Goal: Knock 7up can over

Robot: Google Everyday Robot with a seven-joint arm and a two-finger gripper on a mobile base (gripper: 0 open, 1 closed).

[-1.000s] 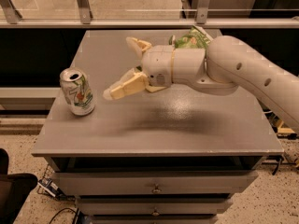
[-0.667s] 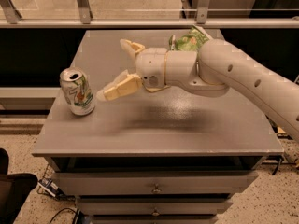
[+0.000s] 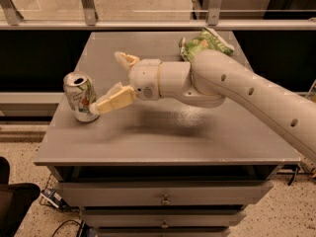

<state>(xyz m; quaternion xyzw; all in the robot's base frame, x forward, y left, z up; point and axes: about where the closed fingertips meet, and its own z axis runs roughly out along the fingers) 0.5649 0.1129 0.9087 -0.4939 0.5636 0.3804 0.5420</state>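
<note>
The small silver-topped aluminium 7up can [image 3: 80, 97], white-sided with green markings and a touch of red, stands upright near the left edge of the grey flat-topped table [image 3: 173, 142]. Its printing faces partly away; a green curved stroke shows on the side, but no word can be read.

Just right of the can is the cream-coloured two-finger gripper [image 3: 106, 82], its jaws spread wide. The lower finger [image 3: 114, 99] slants down to the left and its tip meets the can's right side, well above the base. The upper finger [image 3: 126, 59] points up and back, right of the can and well clear of it. The claw holds nothing.

A second ago that lower fingertip hung in the air to the right of the can with a plain gap between them; since then the whole gripper has travelled left and closed the gap. The can has kept its place and has not fallen.

Further right of the can, the thick white arm [image 3: 247, 90] runs off toward the lower right. Behind the arm, far right of the can, lies a crinkled green snack bag [image 3: 205, 42].
</note>
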